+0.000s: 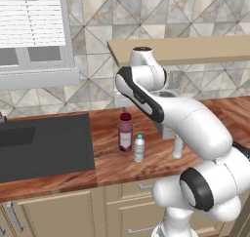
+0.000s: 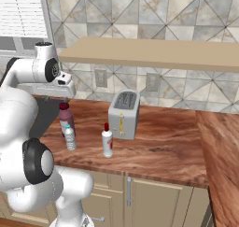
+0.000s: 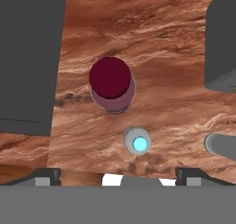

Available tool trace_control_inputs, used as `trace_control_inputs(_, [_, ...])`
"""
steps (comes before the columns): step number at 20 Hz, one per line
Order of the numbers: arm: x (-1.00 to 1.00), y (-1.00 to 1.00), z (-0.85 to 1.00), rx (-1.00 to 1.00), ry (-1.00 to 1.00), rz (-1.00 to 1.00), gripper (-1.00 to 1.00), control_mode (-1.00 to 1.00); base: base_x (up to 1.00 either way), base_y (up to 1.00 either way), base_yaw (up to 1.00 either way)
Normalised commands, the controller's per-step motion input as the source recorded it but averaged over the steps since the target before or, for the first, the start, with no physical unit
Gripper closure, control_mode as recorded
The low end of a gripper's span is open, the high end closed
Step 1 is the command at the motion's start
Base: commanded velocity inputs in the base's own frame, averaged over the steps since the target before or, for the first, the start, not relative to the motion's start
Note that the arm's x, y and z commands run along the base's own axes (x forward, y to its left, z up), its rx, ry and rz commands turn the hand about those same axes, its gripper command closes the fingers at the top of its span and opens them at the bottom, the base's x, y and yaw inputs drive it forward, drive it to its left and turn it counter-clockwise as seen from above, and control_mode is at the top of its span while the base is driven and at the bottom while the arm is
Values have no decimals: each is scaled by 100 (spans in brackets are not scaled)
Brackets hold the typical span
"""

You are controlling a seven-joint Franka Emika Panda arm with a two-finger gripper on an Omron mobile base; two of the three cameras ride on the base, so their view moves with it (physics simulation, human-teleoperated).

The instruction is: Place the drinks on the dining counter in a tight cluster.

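Observation:
Three drinks stand on the reddish-brown counter [image 2: 163, 144]. The wide dark-purple bottle [image 1: 125, 133] with its maroon cap [image 3: 109, 78] is at the left, and the small clear bottle [image 1: 139, 148] with a blue cap [image 3: 139, 144] stands close in front of it. The slim white bottle [image 2: 107, 141] with a red cap stands apart to the right, partly behind my arm in the left base view. My gripper [image 3: 117, 176] hangs above the purple bottle [image 2: 66, 118], pointing down. It is open, with its fingertips [image 3: 46, 174] far apart and nothing between them.
A dark sink [image 1: 44, 146] is set into the counter left of the bottles. A silver toaster [image 2: 123, 114] stands behind the white bottle. A pale wall shelf [image 2: 154, 53] overhangs the back. The counter's front edge runs just before the clear bottle.

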Motion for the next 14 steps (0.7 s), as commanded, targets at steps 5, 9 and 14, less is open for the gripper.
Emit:
trace_control_inputs(5, [13, 0, -5, 0, 0, 0, -100, -100, 0, 0, 0])
trace_control_inputs(9, [5, 1, -36, 0, 0, 0, -100, -100, 0, 0, 0])
trace_control_inputs(14, [18, 4, -33, 0, 0, 1, -100, -100, 0, 0, 0])
